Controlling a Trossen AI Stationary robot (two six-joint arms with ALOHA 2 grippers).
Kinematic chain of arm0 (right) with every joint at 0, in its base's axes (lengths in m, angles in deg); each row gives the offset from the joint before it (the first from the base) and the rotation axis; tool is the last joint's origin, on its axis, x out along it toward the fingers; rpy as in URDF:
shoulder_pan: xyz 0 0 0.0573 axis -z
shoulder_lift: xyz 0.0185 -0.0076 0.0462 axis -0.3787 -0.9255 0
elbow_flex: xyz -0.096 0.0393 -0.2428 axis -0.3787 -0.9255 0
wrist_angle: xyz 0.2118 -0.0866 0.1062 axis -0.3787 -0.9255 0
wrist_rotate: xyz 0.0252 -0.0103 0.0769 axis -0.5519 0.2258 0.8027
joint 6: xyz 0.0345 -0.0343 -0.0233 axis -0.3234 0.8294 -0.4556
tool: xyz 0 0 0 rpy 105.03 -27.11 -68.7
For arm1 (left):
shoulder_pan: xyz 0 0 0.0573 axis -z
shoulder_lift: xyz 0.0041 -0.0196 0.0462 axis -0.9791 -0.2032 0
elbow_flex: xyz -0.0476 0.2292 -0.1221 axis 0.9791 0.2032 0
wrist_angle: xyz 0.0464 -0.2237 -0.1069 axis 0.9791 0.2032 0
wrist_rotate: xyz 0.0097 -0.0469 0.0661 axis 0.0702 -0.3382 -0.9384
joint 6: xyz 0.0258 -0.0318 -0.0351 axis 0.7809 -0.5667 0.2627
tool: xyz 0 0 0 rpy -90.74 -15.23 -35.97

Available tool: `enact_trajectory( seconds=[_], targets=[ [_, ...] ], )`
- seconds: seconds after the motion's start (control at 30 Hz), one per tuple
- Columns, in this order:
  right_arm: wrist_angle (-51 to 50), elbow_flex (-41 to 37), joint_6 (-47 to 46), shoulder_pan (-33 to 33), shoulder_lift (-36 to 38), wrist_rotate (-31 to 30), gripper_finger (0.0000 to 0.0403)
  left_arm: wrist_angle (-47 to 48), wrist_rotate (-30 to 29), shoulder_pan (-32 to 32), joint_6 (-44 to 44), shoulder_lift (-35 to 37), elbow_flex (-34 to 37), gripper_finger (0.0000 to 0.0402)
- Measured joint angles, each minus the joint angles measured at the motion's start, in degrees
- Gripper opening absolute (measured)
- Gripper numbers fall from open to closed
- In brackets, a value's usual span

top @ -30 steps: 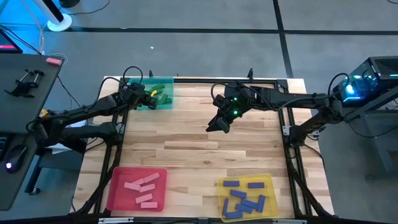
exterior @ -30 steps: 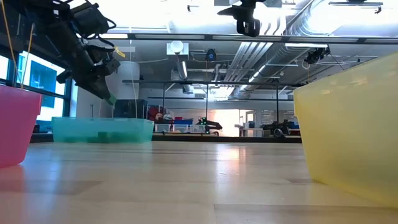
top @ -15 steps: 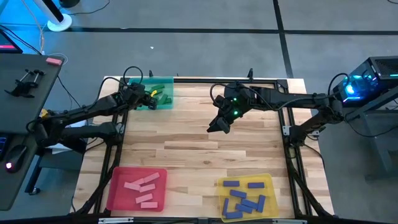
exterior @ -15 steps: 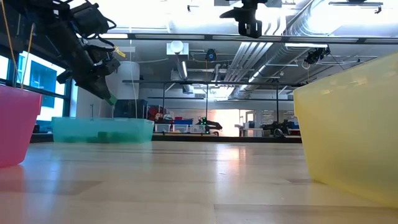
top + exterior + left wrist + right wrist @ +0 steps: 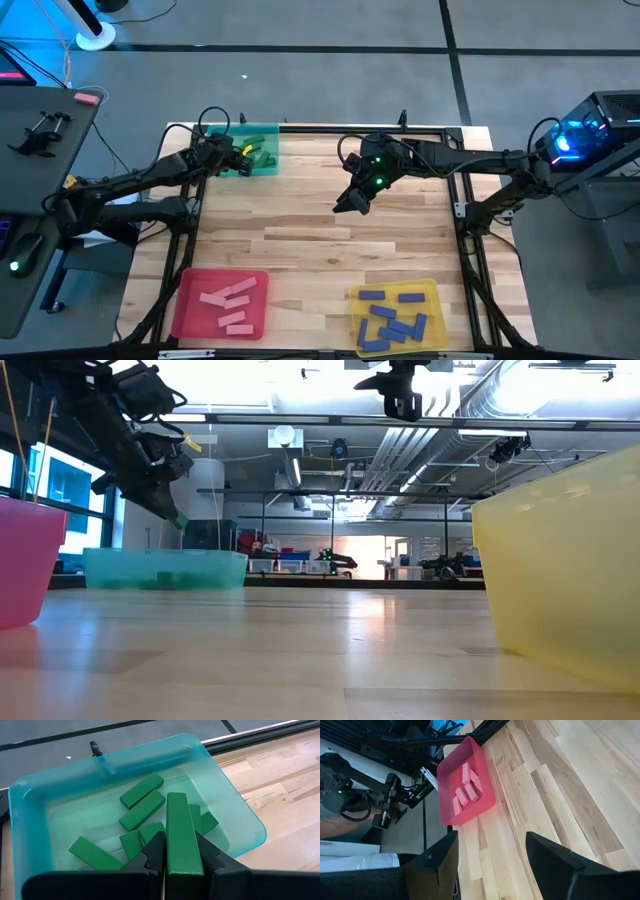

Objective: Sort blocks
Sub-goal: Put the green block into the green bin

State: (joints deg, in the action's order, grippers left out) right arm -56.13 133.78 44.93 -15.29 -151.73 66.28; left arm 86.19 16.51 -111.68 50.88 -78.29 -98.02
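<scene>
A green block (image 5: 181, 827) is clamped in my shut left gripper (image 5: 181, 851) over the teal-green tray (image 5: 40, 785) at the table's far left. Several more green blocks (image 5: 142, 810) lie flat on that tray's floor. In the high view my left gripper (image 5: 243, 155) sits at the tray's (image 5: 268, 133) left side. In the low view it (image 5: 168, 512) hangs above the tray (image 5: 165, 568). My right gripper (image 5: 350, 203) hangs open high over the table's middle with nothing between its fingers (image 5: 435, 865). My left gripper pinches the green block by its two long sides (image 5: 170, 862) between the two fingers (image 5: 156, 854), which lie along the block. The fingers slant down from the table's left. The block sticks out past the fingertips, tilted down, clear of the tray and the blocks in it.
A red tray (image 5: 190, 305) with pink blocks (image 5: 228, 297) stands at the near left. A yellow tray (image 5: 430, 290) with several blue blocks (image 5: 392, 318) stands at the near right. Bare wood (image 5: 330, 250) lies between the trays. Dark frame rails run along the table's edges.
</scene>
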Motion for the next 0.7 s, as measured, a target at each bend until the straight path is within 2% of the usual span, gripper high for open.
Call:
enact_trajectory(
  seconds=[0.7],
  targets=[
    [0.0,0.0,0.0,0.0,0.0,0.0,0.0199,0.0,-0.1,0.0,0.0,0.0,0.0,0.0044]
  ],
)
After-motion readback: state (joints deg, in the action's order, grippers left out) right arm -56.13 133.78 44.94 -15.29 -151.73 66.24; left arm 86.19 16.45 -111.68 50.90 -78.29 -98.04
